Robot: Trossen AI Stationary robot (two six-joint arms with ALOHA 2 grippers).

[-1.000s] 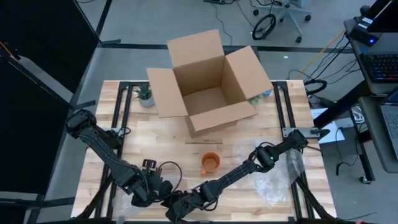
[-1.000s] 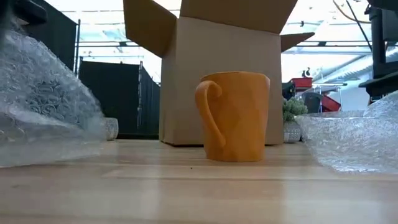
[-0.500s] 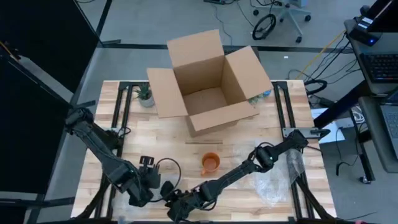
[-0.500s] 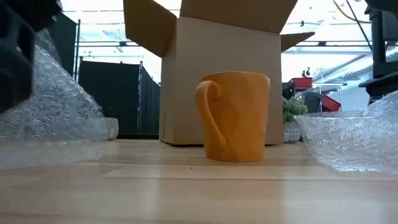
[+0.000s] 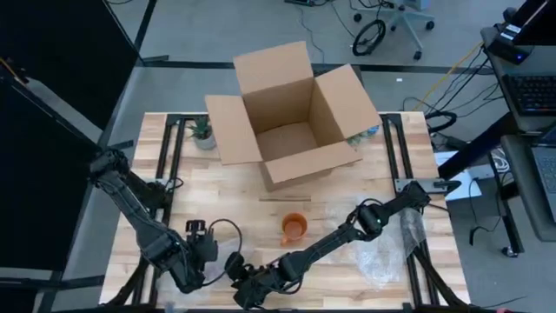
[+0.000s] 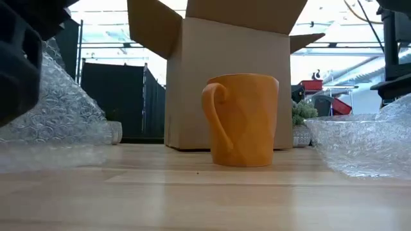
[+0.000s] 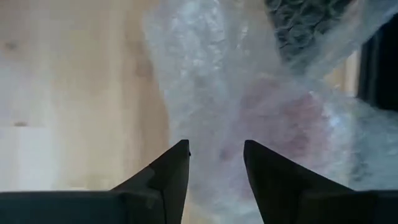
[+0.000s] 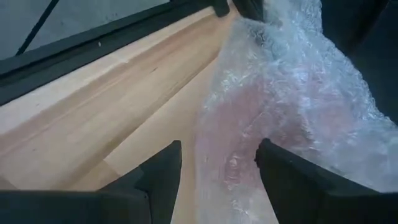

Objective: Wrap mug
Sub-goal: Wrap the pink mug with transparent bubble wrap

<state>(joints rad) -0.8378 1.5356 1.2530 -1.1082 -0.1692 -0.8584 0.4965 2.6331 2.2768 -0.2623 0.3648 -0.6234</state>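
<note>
An orange mug (image 5: 294, 228) stands upright on its base mid-table, its handle to the left in the low view (image 6: 244, 119). A sheet of clear bubble wrap (image 6: 58, 122) rises from the table near the front left. My left gripper (image 5: 208, 259) and my right gripper (image 5: 241, 283) are close together at the table's near edge, each open over this wrap. The left arm's dark body (image 6: 16, 70) fills the low view's left edge. My left gripper has its two fingers open above the bubble wrap (image 7: 214, 134). Beneath them the wrap lies spread in a broad, loose sheet. My right gripper has its two fingers open over the wrap, low over the wood. The sheet widens and rises beyond them; one layer or several, I cannot tell.
An open cardboard box (image 5: 291, 113) stands at the table's far side behind the mug. A second piece of bubble wrap (image 5: 382, 252) lies at the near right. A small potted plant (image 5: 202, 133) stands left of the box.
My left gripper has gone toward the table's left and near edge, away from my right gripper, which has stayed put. In the low view the left arm has come in at the left, in front of the raised wrap. The mug has not moved.
</note>
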